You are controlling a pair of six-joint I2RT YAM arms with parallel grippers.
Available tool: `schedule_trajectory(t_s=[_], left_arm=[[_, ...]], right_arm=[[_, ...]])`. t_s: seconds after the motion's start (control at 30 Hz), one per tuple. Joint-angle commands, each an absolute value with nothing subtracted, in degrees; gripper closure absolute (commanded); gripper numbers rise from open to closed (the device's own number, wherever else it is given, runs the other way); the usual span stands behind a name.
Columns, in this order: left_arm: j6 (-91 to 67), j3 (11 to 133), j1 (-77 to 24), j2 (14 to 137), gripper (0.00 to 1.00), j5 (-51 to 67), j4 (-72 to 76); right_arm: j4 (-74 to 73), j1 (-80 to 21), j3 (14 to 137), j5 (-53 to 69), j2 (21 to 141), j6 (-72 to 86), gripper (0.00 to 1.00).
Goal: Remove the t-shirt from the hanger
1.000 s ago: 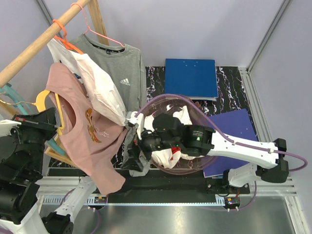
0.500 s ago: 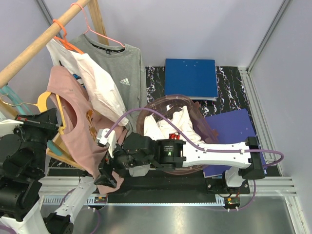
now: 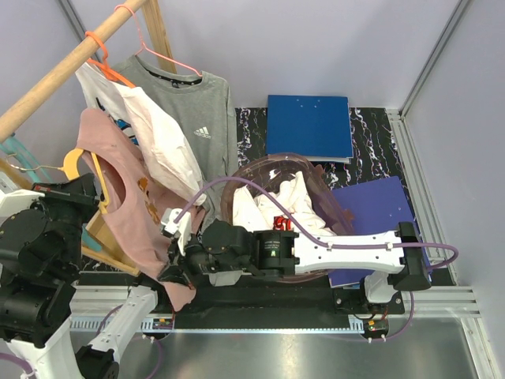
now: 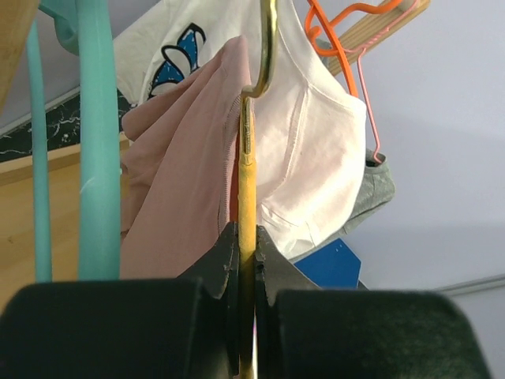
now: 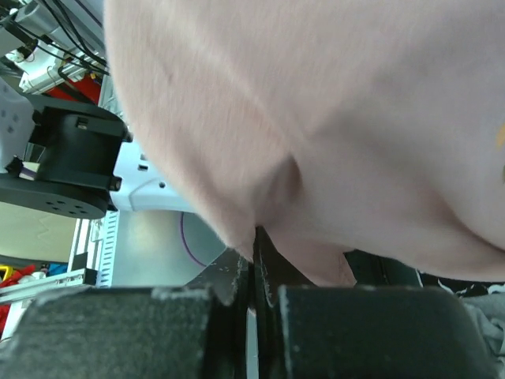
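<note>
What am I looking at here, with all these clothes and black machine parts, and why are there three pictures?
These are two robot arms bolted to a table, trying to take a shirt off its hanger. One picture comes from a fixed camera overhead; the other two come from small cameras on each arm's wrist, looking along its jaws.

The left gripper has its jaws closed on the yellow hanger that carries the pink t-shirt. The right gripper pinches that shirt's lower edge, its jaws shut on the cloth.

A white t-shirt and a grey sweatshirt hang from the wooden rail. On the dark marble-patterned table lie a clear round bowl holding pale clothes and two blue folders.
</note>
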State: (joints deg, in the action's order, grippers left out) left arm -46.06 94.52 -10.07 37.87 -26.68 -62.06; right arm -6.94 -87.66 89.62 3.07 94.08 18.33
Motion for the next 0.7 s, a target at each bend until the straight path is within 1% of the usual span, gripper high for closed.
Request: schedule_trajectory(t_s=[0.0,0.2,0.33,0.47,0.57,0.67], left_arm=[[-45.1,93.5,-9.9,38.4,1.00,-31.0,-51.9],[-43.6,92.3,-9.9,39.4,1.00,-34.4,-48.0],[-45.3,92.2,-9.9,39.9,1.00,-33.9,-46.3],[-46.5,91.6,-9.9,40.3,1.00,-33.7,-44.8],[-47.0,91.5,-9.9,40.6,1.00,-34.0,-44.7],[-46.6,92.1,-9.9,41.1,1.00,-35.1,-44.3]], right_arm=[[-6.2,-89.1,84.7,0.6,87.5,20.6,1.00],[-8.5,-93.5,76.0,0.8,79.8,21.4,1.00],[-3.2,-95.3,64.2,5.6,75.7,23.7,1.00],[1.9,-96.8,57.8,7.6,72.8,23.6,1.00],[5.3,-97.3,52.8,11.9,70.5,22.7,1.00],[5.6,-98.3,47.5,13.7,69.0,22.3,1.00]])
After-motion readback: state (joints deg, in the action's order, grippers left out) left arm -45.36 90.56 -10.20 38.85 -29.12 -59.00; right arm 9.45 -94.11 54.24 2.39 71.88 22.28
